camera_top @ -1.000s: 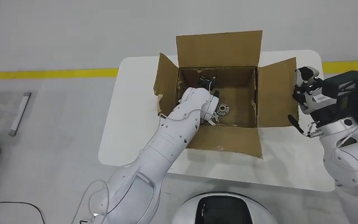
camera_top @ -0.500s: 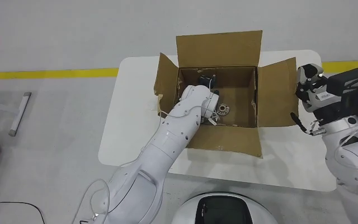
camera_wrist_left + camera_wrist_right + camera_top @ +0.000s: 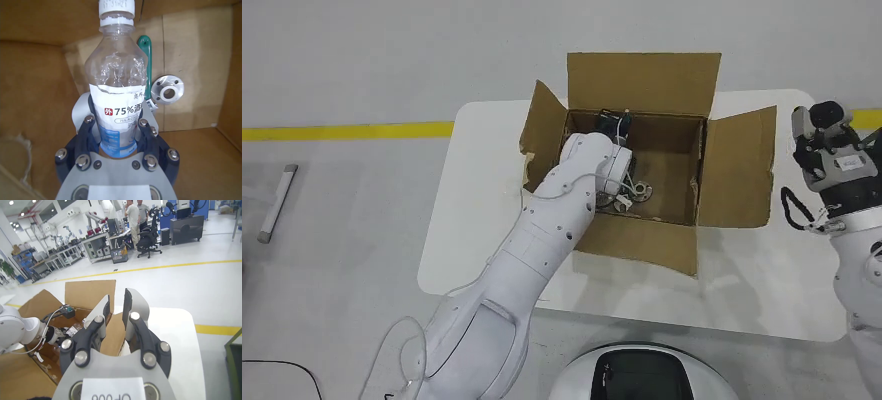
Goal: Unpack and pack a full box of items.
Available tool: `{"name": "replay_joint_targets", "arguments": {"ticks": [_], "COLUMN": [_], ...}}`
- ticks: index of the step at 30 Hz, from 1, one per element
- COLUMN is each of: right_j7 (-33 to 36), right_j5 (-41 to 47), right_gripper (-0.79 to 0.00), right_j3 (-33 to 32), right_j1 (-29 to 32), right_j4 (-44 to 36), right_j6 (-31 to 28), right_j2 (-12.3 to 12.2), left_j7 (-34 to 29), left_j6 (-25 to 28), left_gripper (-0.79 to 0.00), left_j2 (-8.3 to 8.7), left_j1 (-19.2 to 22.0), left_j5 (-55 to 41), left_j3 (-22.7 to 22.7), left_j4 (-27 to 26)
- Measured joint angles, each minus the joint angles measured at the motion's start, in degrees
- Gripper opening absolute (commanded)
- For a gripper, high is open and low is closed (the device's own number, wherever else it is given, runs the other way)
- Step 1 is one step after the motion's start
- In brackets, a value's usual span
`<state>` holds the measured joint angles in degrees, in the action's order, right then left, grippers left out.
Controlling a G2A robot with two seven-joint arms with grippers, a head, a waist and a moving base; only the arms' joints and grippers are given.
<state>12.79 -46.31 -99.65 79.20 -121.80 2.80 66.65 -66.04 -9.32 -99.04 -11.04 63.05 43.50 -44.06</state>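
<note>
Fingers (image 3: 79, 109) of the left gripper (image 3: 115, 115) are shut tight around a clear plastic bottle with a white cap and a white and blue label (image 3: 117, 75). The grip is low on the bottle, on the label part. The cap end points straight away from the gripper.

The bottle looks light and thin. I think it will bend or crackle if squeezed too hard. The plastic is smooth, so it may slip. The label part is the best place to hold it, since the sides there are straight. I cannot tell how full it is, or if it rests on the box floor.

All around the gripper is a brown cardboard box with open flaps (image 3: 732, 170). Just beside the gripper, on the side nearer the right arm, a long green handle (image 3: 146, 56) and a shiny silver metal ring with small holes (image 3: 168, 91) lie on the box floor. They look hard and heavier.

The left arm bends over the near wall of the box and dips down inside it.

The right gripper (image 3: 117, 298) holds nothing. Its fingers stand close, with a thin gap between them. It hangs over the white table (image 3: 482, 200), outside the box's side flap, and points past the box toward the room beyond. The right arm is tucked back, well apart from the bottle.
</note>
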Motion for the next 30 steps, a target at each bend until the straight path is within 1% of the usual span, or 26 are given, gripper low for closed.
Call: {"name": "replay_joint_targets", "arguments": {"ticks": [1,2,3,5,7,12,13,15,16,17,18,19,20,21,27,30], "right_j7": [0.01,-0.25,-0.84,-1.46,-1.29,-2.26,-2.10,-0.91,-0.27,0.36,1.26,1.97,2.43,2.64,2.73,3.36], "right_j5": [2.10,5.33,8.22,12.88,13.64,16.31,17.15,19.63,20.75,21.60,22.23,22.63,23.00,23.59,26.03,26.78], "right_gripper": [-0.203,-0.123,-0.077,-0.058,0.000,0.000,-0.018,-0.108,-0.206,-0.462,-0.576,-0.640,-0.757,-0.785,-0.785,-0.785], "right_j3": [-0.53,-1.30,-1.92,-3.08,-4.29,-6.21,-6.36,-6.19,-5.95,-5.65,-5.13,-4.64,-4.14,-3.34,0.10,0.48], "right_j1": [0.02,0.10,0.19,0.64,1.33,3.09,3.49,4.45,4.84,5.24,5.76,6.11,6.39,6.74,7.55,7.71], "right_j4": [0.13,0.43,0.63,0.79,0.67,-0.24,-0.24,-0.13,0.02,0.23,0.49,0.67,0.83,1.14,2.51,2.90], "right_j6": [0.68,1.89,2.91,3.42,1.94,2.20,2.50,2.81,2.81,2.88,3.11,3.29,3.41,3.42,2.43,2.15], "right_j2": [0.10,0.30,0.48,0.61,0.56,0.77,0.82,0.94,0.99,1.03,1.07,1.09,1.13,1.21,1.55,1.58], "left_j7": [-0.33,-0.66,-0.88,-1.54,-2.87,-6.52,-7.10,-8.21,-8.60,-8.98,-9.39,-9.61,-9.80,-10.01,-10.45,-10.59], "left_j6": [-0.07,-0.08,-0.07,-0.14,-0.23,-0.18,-0.19,-0.02,0.00,0.04,0.17,0.22,0.22,0.26,0.59,1.03], "left_gripper": [-0.785,-0.785,-0.785,-0.785,-0.785,-0.785,-0.785,-0.785,-0.785,-0.785,-0.785,-0.785,-0.785,-0.785,-0.785,-0.785], "left_j2": [0.29,0.73,1.08,1.82,2.65,4.38,4.62,5.14,5.32,5.48,5.66,5.79,5.90,6.03,6.52,6.76], "left_j1": [0.07,-0.01,-0.20,-0.78,-1.83,-5.33,-5.94,-7.05,-7.44,-7.78,-8.10,-8.25,-8.35,-8.37,-7.56,-7.02], "left_j5": [0.29,0.75,1.14,1.98,2.59,4.58,4.65,5.51,5.88,6.14,6.44,6.67,6.82,6.94,7.70,8.22], "left_j3": [0.72,1.71,2.49,4.11,6.06,10.06,10.79,12.15,12.68,13.17,13.80,14.28,14.77,15.41,18.24,19.50], "left_j4": [-1.02,-2.44,-3.56,-5.85,-8.95,-17.59,-19.03,-22.19,-23.46,-24.63,-26.08,-27.08,-27.97,-29.02,-32.39,-33.19]}}
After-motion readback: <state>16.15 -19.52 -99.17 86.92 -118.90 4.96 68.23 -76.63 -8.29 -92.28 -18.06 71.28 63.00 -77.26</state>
